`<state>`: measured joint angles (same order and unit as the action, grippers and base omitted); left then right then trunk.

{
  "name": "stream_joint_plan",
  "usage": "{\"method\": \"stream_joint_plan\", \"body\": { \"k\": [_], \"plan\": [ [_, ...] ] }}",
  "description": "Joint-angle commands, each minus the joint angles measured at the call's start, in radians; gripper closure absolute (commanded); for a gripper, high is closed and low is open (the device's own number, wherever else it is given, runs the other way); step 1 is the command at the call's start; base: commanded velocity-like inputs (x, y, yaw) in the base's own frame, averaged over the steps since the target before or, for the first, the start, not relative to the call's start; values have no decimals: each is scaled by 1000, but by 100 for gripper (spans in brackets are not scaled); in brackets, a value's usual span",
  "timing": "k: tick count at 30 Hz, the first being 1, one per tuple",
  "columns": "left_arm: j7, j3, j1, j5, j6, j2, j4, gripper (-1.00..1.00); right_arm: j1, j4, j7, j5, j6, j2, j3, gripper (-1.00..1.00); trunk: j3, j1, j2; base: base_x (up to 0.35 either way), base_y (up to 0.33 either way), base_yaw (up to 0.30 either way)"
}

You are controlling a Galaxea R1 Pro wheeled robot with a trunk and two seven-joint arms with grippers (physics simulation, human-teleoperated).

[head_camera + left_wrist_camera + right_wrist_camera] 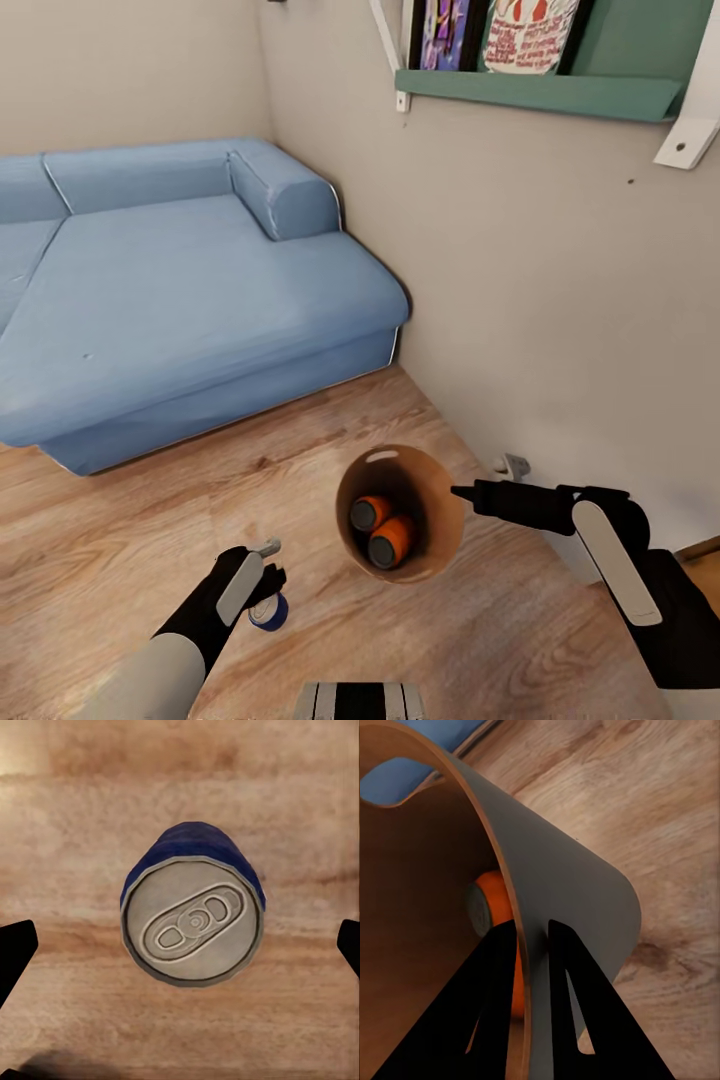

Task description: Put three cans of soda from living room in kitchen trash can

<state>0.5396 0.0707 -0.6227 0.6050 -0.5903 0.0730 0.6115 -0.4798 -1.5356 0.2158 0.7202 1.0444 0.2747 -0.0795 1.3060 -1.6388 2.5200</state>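
Looking down from the head camera into a living room corner [260,60]: light wood plank floor [120,560], blue sofa [170,300] against the far wall, green wall shelf [540,95] with book covers up at the top right.

Holding the trash can [440,490] by its rim, the right gripper [462,493], black and reaching in from the right side. Tilted well off upright, mouth turned toward the camera, brown-copper inside showing. Seen from the right wrist camera: fingers [487,1005] clenched on the bin's thin wall [577,907], one finger inside, one outside against the grey outer face.

Lying inside the bin, two orange soda cans [382,528], side by side and touching, grey tops facing out. One orange can [491,900] peeking past the wall in the right wrist picture.

Standing upright on the floor near the bottom left, the dark blue soda can [268,612], well apart from the bin. Hovering directly above it, the left gripper [262,580]. From the left wrist camera: grey top with pull tab of the blue can [193,919] centred, black fingertips [15,945] spread wide at either edge, clear of the can, released, grasping nothing.

Small grey socket fitting [512,465] low on the wall beside the bin.
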Motion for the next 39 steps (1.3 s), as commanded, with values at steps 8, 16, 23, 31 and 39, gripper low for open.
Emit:
{"method": "stream_joint_plan", "body": {
  "k": [8, 16, 23, 31, 39],
  "plan": [
    [-4, -1, -46, -2, -2, 9, 2, -100, -1, -3, 4, 42, 3, 1, 0, 100, 31, -3, 2, 0, 0, 0],
    [-4, -1, -49, -3, -2, 5, -3, -100, -2, -5, 4, 44, 3, 8, 0, 100, 62, -7, 4, 0, 0, 0],
    [-4, 0, -49, -4, -2, 5, -4, -100, -2, -9, 4, 44, 3, 9, 0, 100, 89, -10, 5, 0, 0, 0],
    [-7, 31, -50, -2, -2, 14, 4, -100, -1, -9, 4, 44, 3, 9, 0, 100, 108, -12, 7, 0, 0, 0],
    [-4, 59, -49, -3, 2, 9, 7, -100, 0, -9, 4, 44, 3, 9, 0, 100, 108, -12, 7, 0, 0, 0]
  ]
}}
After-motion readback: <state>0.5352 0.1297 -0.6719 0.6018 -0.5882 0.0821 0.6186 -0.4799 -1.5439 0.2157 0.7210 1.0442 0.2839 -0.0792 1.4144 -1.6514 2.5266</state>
